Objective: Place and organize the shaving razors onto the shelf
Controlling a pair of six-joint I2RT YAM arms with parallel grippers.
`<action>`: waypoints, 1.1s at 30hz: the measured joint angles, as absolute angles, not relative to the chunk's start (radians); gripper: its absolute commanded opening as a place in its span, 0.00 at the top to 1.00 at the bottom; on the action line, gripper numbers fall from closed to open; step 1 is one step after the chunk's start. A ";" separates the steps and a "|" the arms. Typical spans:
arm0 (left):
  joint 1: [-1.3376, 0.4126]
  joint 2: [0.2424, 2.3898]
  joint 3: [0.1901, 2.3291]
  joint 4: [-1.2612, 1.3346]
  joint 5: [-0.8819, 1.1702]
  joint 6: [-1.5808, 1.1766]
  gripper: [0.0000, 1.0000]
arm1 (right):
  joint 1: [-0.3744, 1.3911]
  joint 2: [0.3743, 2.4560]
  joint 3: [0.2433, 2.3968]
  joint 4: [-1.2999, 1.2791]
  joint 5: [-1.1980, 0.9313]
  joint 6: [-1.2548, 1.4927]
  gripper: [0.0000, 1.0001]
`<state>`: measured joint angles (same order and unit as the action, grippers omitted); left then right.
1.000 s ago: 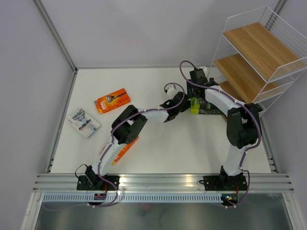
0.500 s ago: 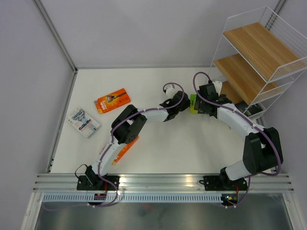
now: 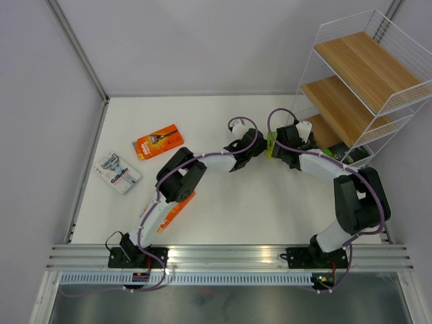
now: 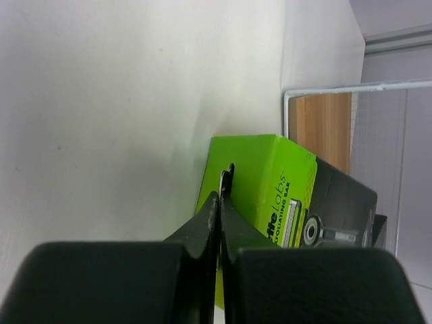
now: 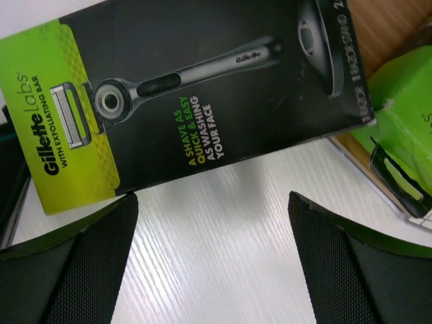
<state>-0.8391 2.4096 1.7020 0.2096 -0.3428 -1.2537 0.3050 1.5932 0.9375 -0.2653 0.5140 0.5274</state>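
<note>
The black cardboard razor pack with a lime-green end (image 5: 202, 94) lies flat on the white table (image 3: 223, 209), just in front of the tall white-wire shelf with light wooden boards (image 3: 351, 57). Its far end is already over the edge of the lowest board (image 4: 324, 128). The left gripper (image 4: 221, 185) has its fingers pressed together with nothing between them, and their tips are against the pack's green end, so it looks set to push rather than lift. The right gripper (image 5: 212, 202) hangs over bare table beside the pack's long edge, fingers spread wide and holding nothing. A second lime-green pack (image 5: 412, 94) sits at the shelf's foot, just beside the first one's far corner. The likely trouble is a push from narrow closed tips. If they are off-centre, the pack may pivot, jam against the wire frame, or shove its neighbour askew. If the right fingers close where they are, they would catch only air. A flat pack also gives them little edge to grip. An orange pack (image 3: 158, 142), another orange pack (image 3: 174, 208) partly under the left arm and a white-and-blue blister pack (image 3: 117, 172) wait well apart. A careless swing of that arm could drag the one beneath it.
</note>
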 measured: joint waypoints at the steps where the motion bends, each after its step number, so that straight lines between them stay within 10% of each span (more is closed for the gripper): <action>1: -0.838 2.410 1.701 0.215 -0.343 -1.255 0.98 | 0.303 1.596 0.937 -0.252 0.518 0.527 0.02; 14: -0.833 2.410 1.700 0.224 -0.334 -1.256 0.98 | 0.222 1.626 0.947 -0.083 0.504 0.475 0.02; 33: -0.921 2.542 1.984 0.215 -0.392 -1.287 0.98 | 0.223 1.032 0.948 -0.205 0.040 0.464 0.02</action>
<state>-0.9211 2.5416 1.9842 0.2150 -0.3923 -1.2873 0.2230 1.0317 0.9478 -0.2047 0.0402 0.4637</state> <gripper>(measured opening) 0.025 0.979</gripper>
